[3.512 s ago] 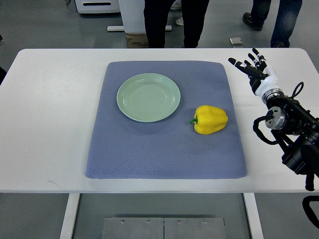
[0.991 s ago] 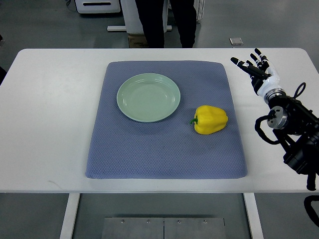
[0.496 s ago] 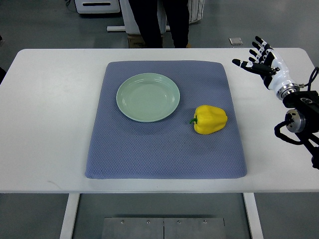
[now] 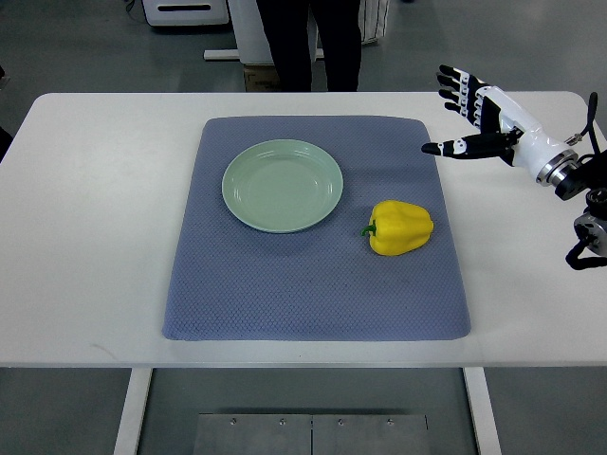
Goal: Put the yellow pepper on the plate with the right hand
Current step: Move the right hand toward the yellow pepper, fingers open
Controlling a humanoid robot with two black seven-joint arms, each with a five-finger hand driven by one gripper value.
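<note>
A: Counting fast. How many peppers are you seeing?
B: One yellow pepper [image 4: 401,227], sitting on the mat.
A: Plates?
B: One pale green plate [image 4: 282,185], nothing lying in it.
A: Mats?
B: One blue-grey mat [image 4: 313,284], lying on one white surface [image 4: 95,218].
A: Robot hands showing?
B: I'm seeing one, the right hand [image 4: 479,118], coming in from the right edge with its fingers spread and holding nothing. No second one is showing.
A: People?
B: One person [image 4: 313,43] is standing past the far edge, two dark trouser legs showing, upper body cut off.
A: Logging it: one of each.
</note>
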